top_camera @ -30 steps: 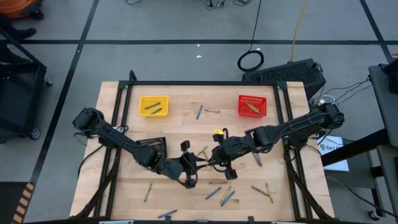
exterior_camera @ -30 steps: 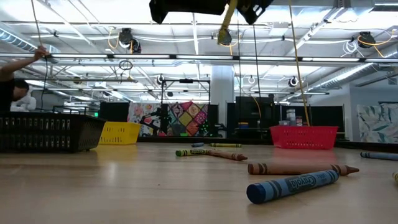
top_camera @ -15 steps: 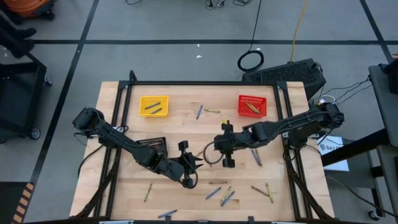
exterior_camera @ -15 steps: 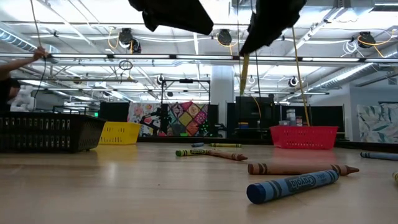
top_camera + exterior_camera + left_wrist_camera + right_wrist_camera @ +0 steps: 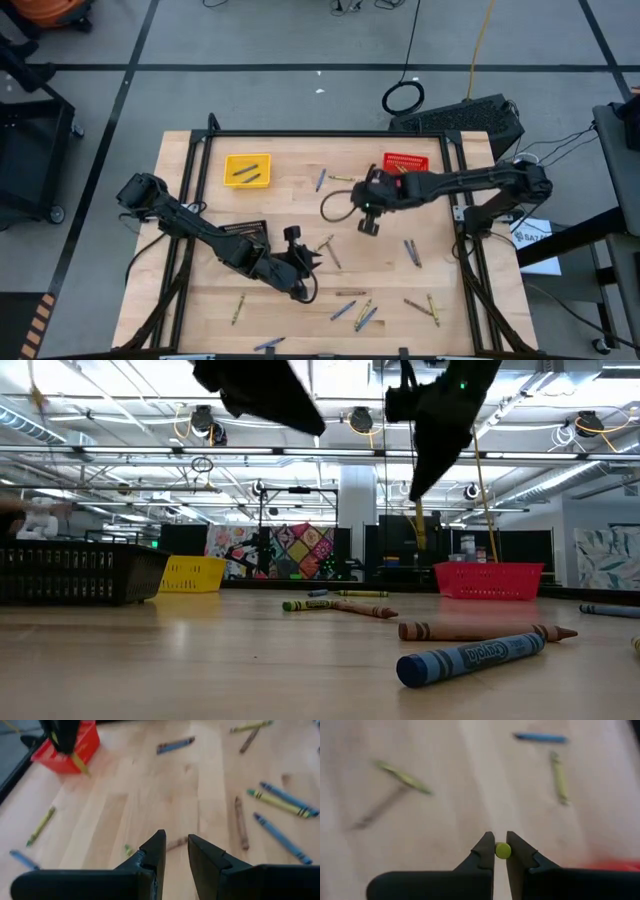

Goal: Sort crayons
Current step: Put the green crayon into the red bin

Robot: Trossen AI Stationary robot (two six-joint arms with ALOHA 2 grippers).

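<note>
Right gripper (image 5: 368,207), jaws clamped on yellow-green crayon (image 5: 502,850), has swung from centre toward red basket (image 5: 405,171), upper right; drop next. Left gripper (image 5: 175,851) jaws apart, empty.

Hidden, cropped and blurred parts

In the right wrist view only the round end of the yellow-green crayon (image 5: 502,850) shows between the right gripper (image 5: 500,851) fingers; its length is hidden, and the table crayons beyond are smeared. In the low view both arms are cut by the top edge, and a person (image 5: 30,520) at the left is a blur. In the high view the red basket (image 5: 410,160) is partly covered by the right arm.
</note>
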